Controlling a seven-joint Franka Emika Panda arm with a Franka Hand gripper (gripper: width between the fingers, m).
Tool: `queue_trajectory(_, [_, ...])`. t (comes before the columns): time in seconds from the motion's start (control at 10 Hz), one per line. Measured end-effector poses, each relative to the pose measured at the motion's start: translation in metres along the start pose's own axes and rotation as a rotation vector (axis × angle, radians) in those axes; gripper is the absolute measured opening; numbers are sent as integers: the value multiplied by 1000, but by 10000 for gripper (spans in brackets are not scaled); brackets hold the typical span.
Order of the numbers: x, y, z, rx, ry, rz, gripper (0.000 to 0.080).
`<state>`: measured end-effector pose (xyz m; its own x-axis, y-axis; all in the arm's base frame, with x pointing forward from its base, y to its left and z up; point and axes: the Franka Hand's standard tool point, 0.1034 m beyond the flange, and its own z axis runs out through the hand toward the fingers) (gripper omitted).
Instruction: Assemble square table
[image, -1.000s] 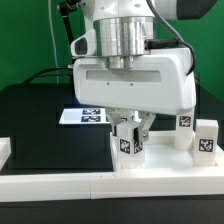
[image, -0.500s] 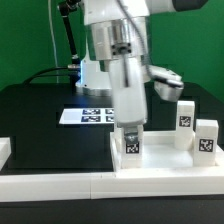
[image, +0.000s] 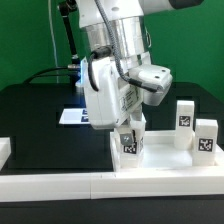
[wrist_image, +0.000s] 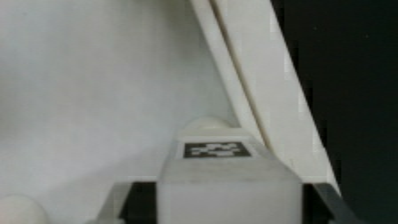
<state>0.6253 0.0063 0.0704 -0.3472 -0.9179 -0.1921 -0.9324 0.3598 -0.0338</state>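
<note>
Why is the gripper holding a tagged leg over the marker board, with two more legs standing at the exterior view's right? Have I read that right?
Not quite. The gripper holds the tagged leg over the white tabletop, near its raised rim, not over the marker board, which lies farther back on the black table. The exterior view shows this. The two more legs do stand at the exterior view's right.

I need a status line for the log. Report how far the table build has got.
Done: nothing is visibly finished beyond the first leg being picked. In hand: the gripper is shut on one leg, held upright at a corner of the top, seemingly being fitted there. Left: two legs stand loose at the exterior view's right; the fourth is not visible.
</note>
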Motion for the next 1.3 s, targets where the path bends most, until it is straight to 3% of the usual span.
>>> queue_trajectory(0.1, [-1, 0, 0, 1, 2, -36, 297])
queue_trajectory(0.2, [-5, 2, 2, 19, 37, -155, 509])
queue_trajectory(0.3, [-9, 1, 2, 23, 56, -360, 509])
queue_trajectory(0.4, [-13, 0, 2, 34, 61, -556, 618])
queue_trajectory(0.8, [-11, 0, 1, 19, 74, -844, 648])
queue_trajectory(1.1, [-7, -2, 0, -27, 111, -1354, 649])
queue_trajectory(1.3, [-7, -3, 0, -23, 111, -1318, 610])
